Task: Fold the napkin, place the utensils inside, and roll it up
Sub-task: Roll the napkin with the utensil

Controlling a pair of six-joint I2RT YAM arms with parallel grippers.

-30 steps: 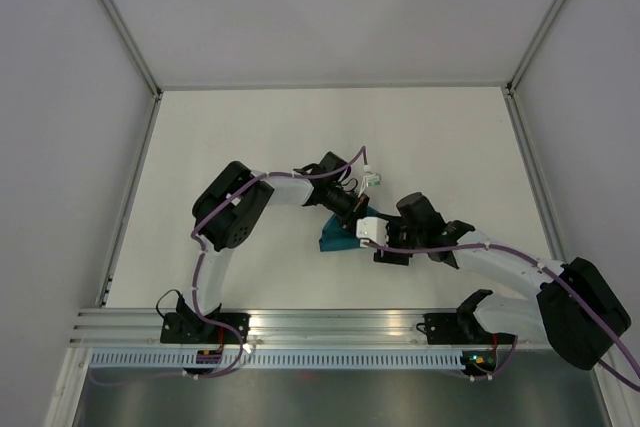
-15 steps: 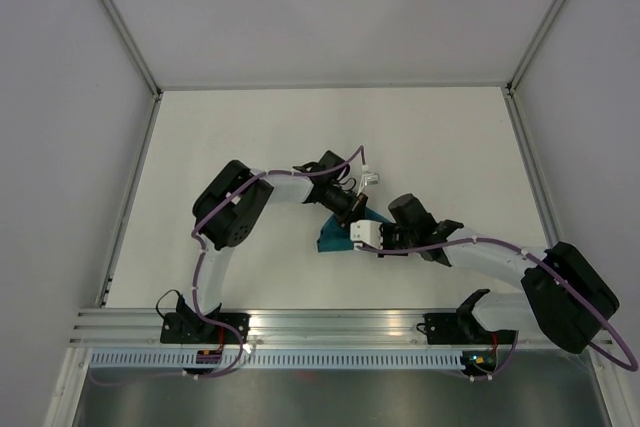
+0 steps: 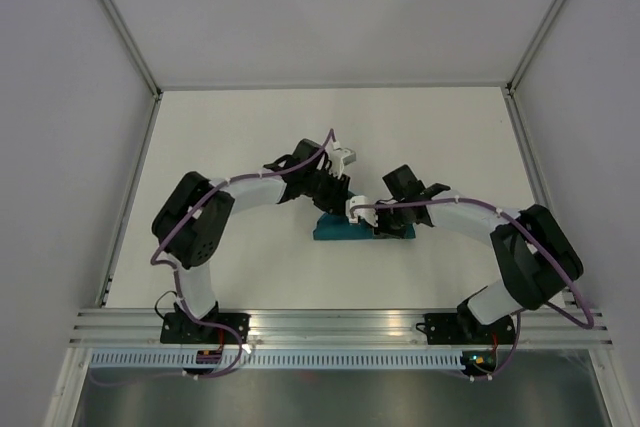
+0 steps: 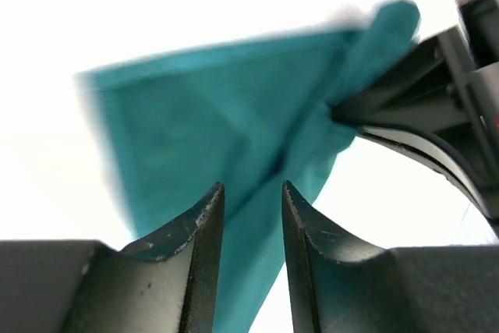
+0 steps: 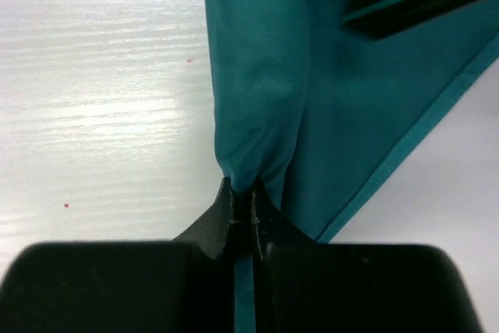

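Top view: one napkin (image 3: 340, 230), teal, bunched into a short narrow strip near the middle of the white table (image 3: 230, 137), right between the two arms' tips. Left gripper (image 3: 335, 197) sits at the strip's far edge and right gripper (image 3: 372, 219) at its right part; from here I cannot tell how either pair of jaws stands. Left wrist view: the left gripper (image 4: 245, 220) has its two dark fingers (image 4: 199, 251) parted, with a clear gap. Teal cloth shows in that gap but is not pinched, so it is open and holds nothing. The napkin (image 4: 226, 107) spreads as a creased, slightly shiny sheet, blurred on the left, and is drawn to a bunched point at the right, where the right gripper (image 4: 347, 115) clamps it. Right wrist view: the right gripper (image 5: 243, 193) has its jaws closed tight on a gathered fold of the napkin (image 5: 257, 76). The cloth fans out from the pinch, smooth, with a hemmed edge running diagonally at the right, over the pale table (image 5: 101, 76). A dark strip (image 5: 405, 1) sits at top right; cannot tell what it is. Count: one napkin, two grippers.
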